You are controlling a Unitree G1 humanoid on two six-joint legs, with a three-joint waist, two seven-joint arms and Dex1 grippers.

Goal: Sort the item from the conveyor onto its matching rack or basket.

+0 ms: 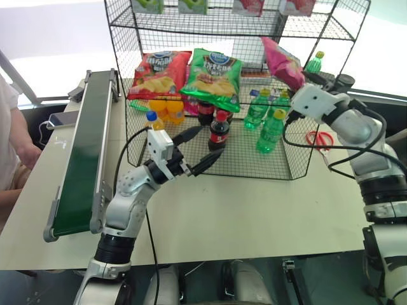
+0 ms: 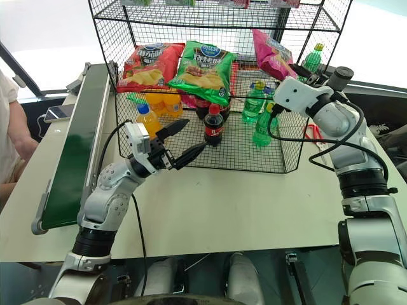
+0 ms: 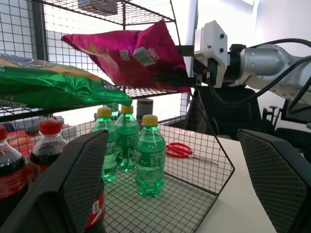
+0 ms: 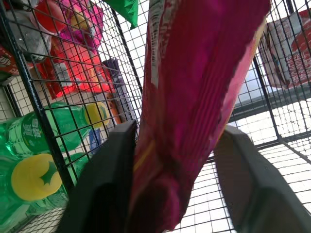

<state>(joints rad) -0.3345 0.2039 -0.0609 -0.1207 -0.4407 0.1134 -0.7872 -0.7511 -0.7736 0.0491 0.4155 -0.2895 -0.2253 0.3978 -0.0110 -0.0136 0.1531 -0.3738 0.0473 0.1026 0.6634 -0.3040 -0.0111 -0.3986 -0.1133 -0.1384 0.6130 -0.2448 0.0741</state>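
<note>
Robot test lab, dressed up as a small shop. Pale beige counter (image 1: 254, 216) carries a long narrow dark-green conveyor belt with grey metal side rails (image 1: 82, 152) and a tall black wire-grid shelving rack (image 1: 191, 25). The rack is stocked like retail shelves: red chip bag (image 1: 159, 73), green chip bag (image 1: 213, 77), green plastic soda bottles with yellow caps (image 1: 270, 130), dark cola bottles with red caps (image 1: 219, 130). Loose black cables on robot arms. A seated person (image 1: 9, 146) watches from the conveyor's side.
</note>
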